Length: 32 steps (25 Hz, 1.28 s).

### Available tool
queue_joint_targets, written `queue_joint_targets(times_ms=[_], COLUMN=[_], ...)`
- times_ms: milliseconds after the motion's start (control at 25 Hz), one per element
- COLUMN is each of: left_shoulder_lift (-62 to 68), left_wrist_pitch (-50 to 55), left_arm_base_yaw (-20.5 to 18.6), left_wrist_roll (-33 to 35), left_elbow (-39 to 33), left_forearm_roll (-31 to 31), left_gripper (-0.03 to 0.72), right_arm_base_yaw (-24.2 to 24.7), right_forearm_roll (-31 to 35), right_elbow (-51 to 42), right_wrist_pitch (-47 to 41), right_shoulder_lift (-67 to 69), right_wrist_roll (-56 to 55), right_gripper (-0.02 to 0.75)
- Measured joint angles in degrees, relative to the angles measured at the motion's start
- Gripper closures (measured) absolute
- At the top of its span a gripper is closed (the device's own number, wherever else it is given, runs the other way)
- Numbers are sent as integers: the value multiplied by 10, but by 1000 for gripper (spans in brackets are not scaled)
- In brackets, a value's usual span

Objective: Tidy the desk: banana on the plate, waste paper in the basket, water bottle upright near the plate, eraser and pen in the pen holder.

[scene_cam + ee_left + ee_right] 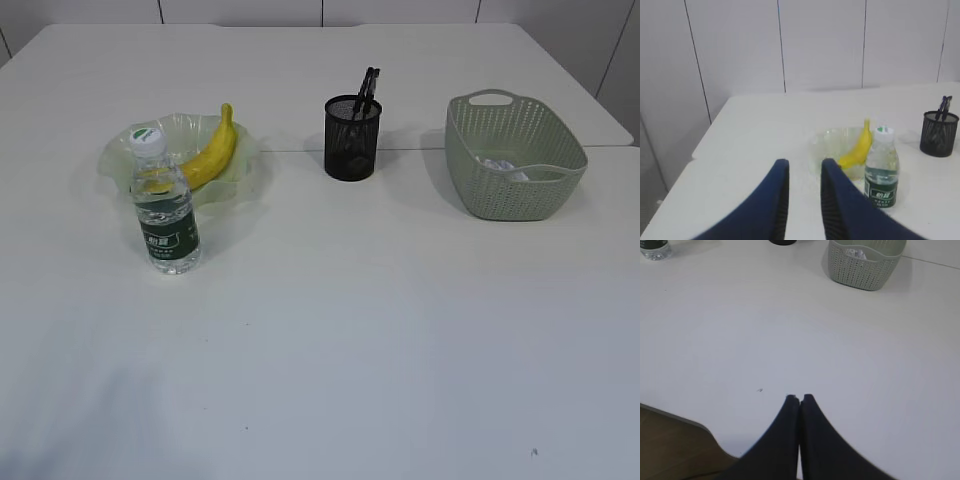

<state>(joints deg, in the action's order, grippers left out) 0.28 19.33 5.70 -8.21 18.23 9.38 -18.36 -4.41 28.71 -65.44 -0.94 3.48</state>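
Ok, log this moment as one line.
banana on plate | bottle upright | paper in basket | grippers clear, empty

banana (212, 152) in plate (122, 150), water bottle (166, 208) before it, pen holder (352, 139) centre, basket (510, 158) right

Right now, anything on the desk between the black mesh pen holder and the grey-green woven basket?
Nothing. Exterior view shows bare white desk between black mesh pen holder and grey-green woven basket.
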Motion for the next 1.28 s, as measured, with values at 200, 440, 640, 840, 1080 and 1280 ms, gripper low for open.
queue_joint_targets(times_ms=[200, 440, 640, 840, 1080, 1280], left_shoulder_lift=[0, 0, 0, 0, 0, 0], left_wrist_pitch=[86, 231, 313, 365, 425, 464], left_arm_base_yaw=[0, 0, 0, 0, 0, 0], left_wrist_roll=[-6, 3, 30, 82, 103, 132], left_elbow=[31, 83, 99, 123, 140, 140], left_forearm_roll=[12, 19, -2, -48, -94, -112], left_gripper=[545, 545, 549, 566, 566, 565], right_arm_base_yaw=[0, 0, 0, 0, 0, 0], right_forearm_roll=[0, 0, 0, 0, 0, 0], right_elbow=[0, 0, 0, 0, 0, 0], right_wrist_pitch=[0, 0, 0, 0, 0, 0], right_shoulder_lift=[0, 0, 0, 0, 0, 0], right_wrist_roll=[0, 0, 0, 0, 0, 0], right_gripper=[748, 748, 748, 749, 748, 748])
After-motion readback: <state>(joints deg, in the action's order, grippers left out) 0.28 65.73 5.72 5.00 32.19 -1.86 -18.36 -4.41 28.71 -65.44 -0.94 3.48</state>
